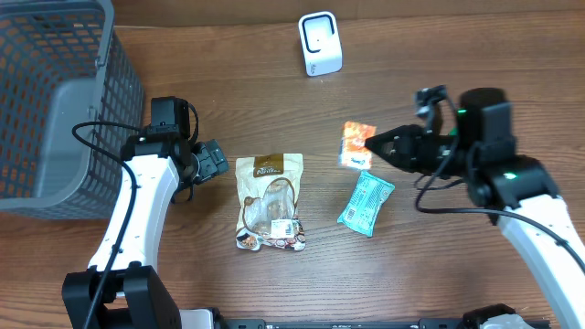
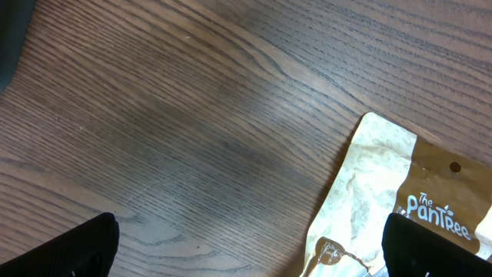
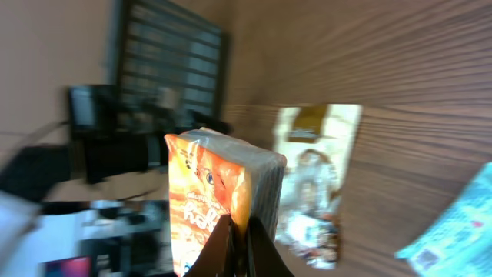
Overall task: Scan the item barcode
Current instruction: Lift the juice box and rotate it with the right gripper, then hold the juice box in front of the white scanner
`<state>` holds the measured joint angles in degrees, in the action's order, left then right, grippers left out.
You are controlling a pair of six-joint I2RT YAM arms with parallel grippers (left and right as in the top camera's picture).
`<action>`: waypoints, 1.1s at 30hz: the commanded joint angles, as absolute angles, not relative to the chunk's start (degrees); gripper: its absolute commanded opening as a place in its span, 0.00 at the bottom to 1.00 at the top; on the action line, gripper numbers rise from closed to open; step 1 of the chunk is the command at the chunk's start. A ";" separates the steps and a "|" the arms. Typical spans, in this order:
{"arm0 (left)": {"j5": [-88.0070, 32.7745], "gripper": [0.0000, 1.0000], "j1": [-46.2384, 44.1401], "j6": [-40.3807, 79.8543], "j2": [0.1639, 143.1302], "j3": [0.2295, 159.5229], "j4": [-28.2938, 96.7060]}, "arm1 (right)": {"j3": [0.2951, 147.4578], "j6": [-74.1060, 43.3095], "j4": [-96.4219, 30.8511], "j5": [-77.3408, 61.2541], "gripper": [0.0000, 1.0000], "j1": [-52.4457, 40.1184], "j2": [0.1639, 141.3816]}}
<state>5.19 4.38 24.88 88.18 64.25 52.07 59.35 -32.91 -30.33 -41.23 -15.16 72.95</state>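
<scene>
**Orange snack packet** (image 1: 356, 144): the item to be scanned, held off the table (image 1: 475, 55) at centre-right. It sits between the white scanner (image 1: 320, 44) at the far edge and the teal packet (image 1: 366, 203), which lies nearer the robot.

**Right gripper** (image 1: 373, 144): its fingers are pinched together on the packet's lower edge. In the wrist view the packet stands upright above the jaws with a printed face exposed. This hold probably leaves a face free to turn toward the scanner window. No barcode is legible.

**Path to the scanner:** the scanner stands well apart from the packet, farther out and toward the robot's left. Only bare table lies between them, so the path appears unobstructed.

**Brown-and-cream pouch** (image 1: 268, 201): it lies flat at centre, clear of that path.

**Left gripper** (image 1: 215, 163): it hovers just beside the pouch's upper corner, fingers spread wide, holding nothing.

**Grey basket** (image 1: 55, 100): it occupies the far left corner, away from the right arm's working room.
</scene>
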 commanded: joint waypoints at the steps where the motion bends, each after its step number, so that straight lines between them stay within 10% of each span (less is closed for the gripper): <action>1: 5.76 1.00 4.49 24.23 88.05 65.08 52.05 | 59.24 -29.71 -30.15 -27.38 0.04 -20.03 76.75; 16: 5.78 1.00 4.49 24.23 88.05 65.08 52.05 | 66.52 -25.26 -33.85 -19.86 0.03 -24.03 85.21; 33: 5.78 1.00 4.49 24.23 88.05 65.08 52.05 | 126.48 -12.58 -66.52 1.76 0.03 -24.14 106.34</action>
